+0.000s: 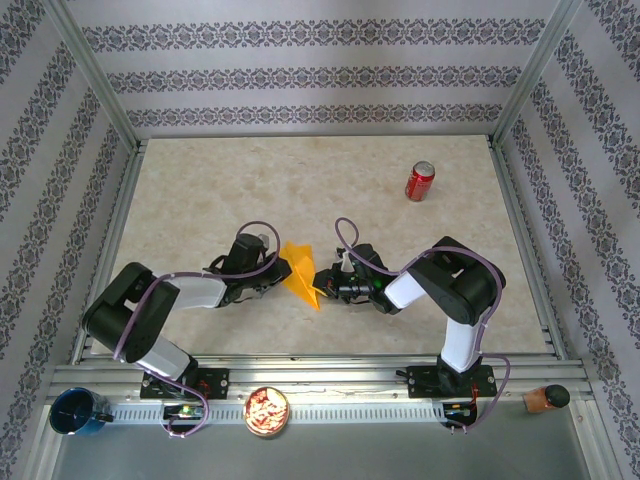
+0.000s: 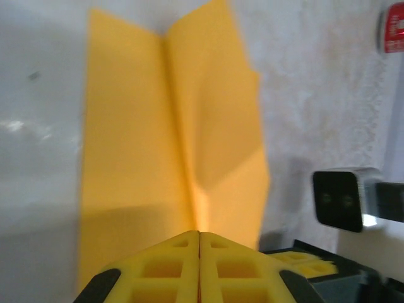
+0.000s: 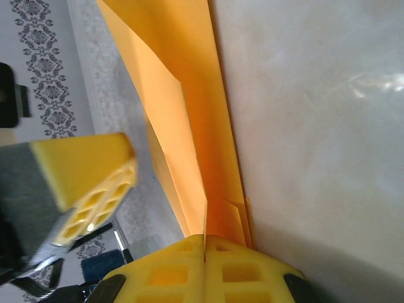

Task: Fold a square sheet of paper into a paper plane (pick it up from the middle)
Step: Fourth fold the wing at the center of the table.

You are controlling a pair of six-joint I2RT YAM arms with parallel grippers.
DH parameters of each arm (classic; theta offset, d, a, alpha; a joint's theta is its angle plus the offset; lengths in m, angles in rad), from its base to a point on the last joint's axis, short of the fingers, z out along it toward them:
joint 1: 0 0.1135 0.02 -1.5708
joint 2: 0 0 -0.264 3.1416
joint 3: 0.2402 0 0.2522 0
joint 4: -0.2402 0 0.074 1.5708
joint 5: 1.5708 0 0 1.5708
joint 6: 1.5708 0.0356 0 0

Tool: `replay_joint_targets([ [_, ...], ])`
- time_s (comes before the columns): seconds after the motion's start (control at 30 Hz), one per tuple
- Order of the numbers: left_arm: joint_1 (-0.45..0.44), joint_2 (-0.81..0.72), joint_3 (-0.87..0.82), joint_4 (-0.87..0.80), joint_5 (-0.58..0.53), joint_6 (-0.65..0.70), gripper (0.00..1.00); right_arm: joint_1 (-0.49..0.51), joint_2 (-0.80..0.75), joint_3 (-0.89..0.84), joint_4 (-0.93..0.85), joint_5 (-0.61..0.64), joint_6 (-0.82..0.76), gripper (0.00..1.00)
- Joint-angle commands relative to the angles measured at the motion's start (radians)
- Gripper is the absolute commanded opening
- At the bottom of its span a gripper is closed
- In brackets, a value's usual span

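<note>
The orange-yellow sheet of paper (image 1: pixel 298 272) is folded into a slim, pointed, creased shape and lies between both grippers near the table's middle front. My left gripper (image 1: pixel 283 268) is shut on its left side. In the left wrist view the jaws (image 2: pixel 199 235) meet on the centre crease of the paper (image 2: pixel 145 126). My right gripper (image 1: pixel 322 285) is shut on its right side. In the right wrist view its jaws (image 3: pixel 205 238) pinch several stacked layers of the paper (image 3: pixel 183 76), and a left fingertip (image 3: pixel 88 170) shows beside them.
A red soda can (image 1: pixel 419 181) stands upright at the back right, also seen from the left wrist (image 2: pixel 394 28). On the front rail sit a blue cup (image 1: pixel 78 412), a bowl of snacks (image 1: pixel 267 411) and a brown object (image 1: pixel 545 398). Patterned walls surround the table.
</note>
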Motion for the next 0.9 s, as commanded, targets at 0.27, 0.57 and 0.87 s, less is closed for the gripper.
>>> replay_joint_targets([
  [0.27, -0.011, 0.086, 0.141, -0.021, 0.089, 0.074, 0.07, -0.01, 0.033, -0.004, -0.064, 0.003, -0.02, 0.0],
  [0.57, -0.011, 0.187, 0.165, 0.014, 0.089, 0.069, 0.07, -0.012, 0.04, -0.006, -0.061, 0.002, -0.015, 0.0],
  [0.87, -0.01, 0.249, 0.165, -0.001, 0.079, 0.073, 0.06, -0.011, 0.049, -0.007, -0.057, 0.002, -0.011, 0.0],
])
